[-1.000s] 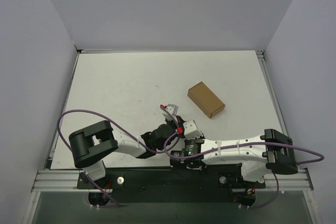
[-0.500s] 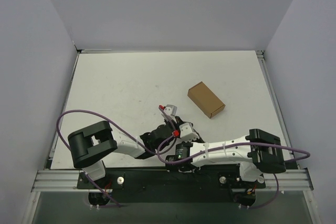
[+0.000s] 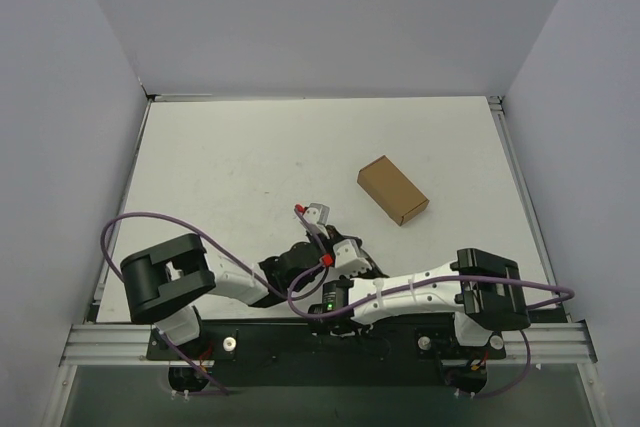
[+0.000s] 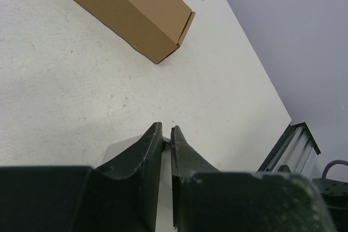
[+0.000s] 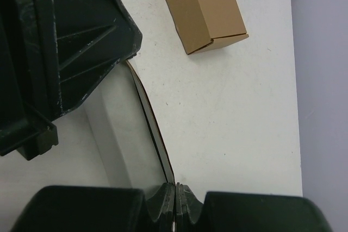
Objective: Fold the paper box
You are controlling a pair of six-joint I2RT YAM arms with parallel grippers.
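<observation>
The paper box (image 5: 136,134) is a thin white-grey sheet with a brown edge, held upright just above the table between both grippers. My right gripper (image 5: 175,186) is shut on its near edge. The sheet's far end runs up to my left gripper's dark fingers (image 5: 81,42). In the left wrist view my left gripper (image 4: 166,129) has its jaws almost together with a thin edge pinched at the tips. In the top view the two grippers, left (image 3: 333,245) and right (image 3: 348,255), meet near the table's front middle, and the sheet is mostly hidden by them.
A small closed brown cardboard box (image 3: 392,190) lies on the white table (image 3: 230,157) right of centre, beyond the grippers. It also shows in the left wrist view (image 4: 119,4) and the right wrist view (image 5: 201,6). Grey walls enclose the table on three sides.
Both grippers have shifted a little to the left together, still joined at the sheet. The right arm's elbow has swung left. The brown box has not moved.
</observation>
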